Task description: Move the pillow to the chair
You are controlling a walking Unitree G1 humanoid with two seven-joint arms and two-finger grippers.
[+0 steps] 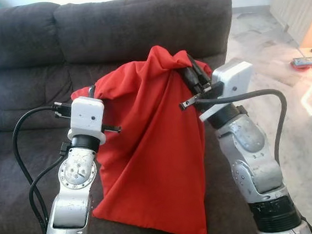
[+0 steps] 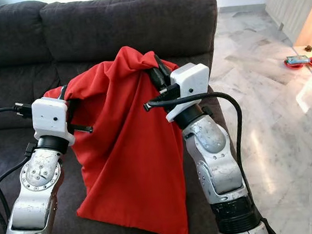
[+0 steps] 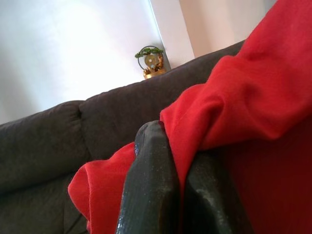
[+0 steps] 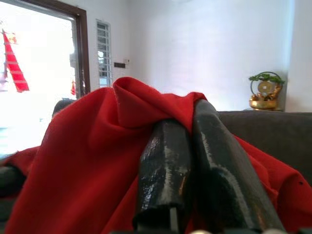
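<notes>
Gripping, right gripper: its 2 black fingers are pressed together on a bunched fold at the top corner of the red pillow, with cloth spilling over one tip only.
Gripping, left gripper: the 2 fingers are closed on a rolled edge of cloth at the pillow's other upper corner, a thin seam of red caught between them.
Pillow position: it hangs from those 2 pinches in front of the sofa, its lower point drooping over the seat cushion; whether it touches the seat I cannot tell.
Chair: I cannot pick out the target chair here.
Risk, slip: each hold looks like a pinch of loose cover rather than filling, so I judge the cloth could creep out of the smooth fingers under a quick swing.
Risk, drag: the low corner would likely sweep the sofa's front edge or the floor if it is carried without lifting higher.
Risk, uneven pull: spreading the arms could tug 1 corner free.
Pillow material: soft matte red fabric, limp, deeply creased, roughly a slack diamond.
Fingers: glossy, hard, rounded black.
Sofa: dark grey, plush, napped upholstery with padded back cushions.
Floor: pale, polished marble-like tiles.
Ornament: small, gold, ring-shaped, behind the sofa.
</notes>
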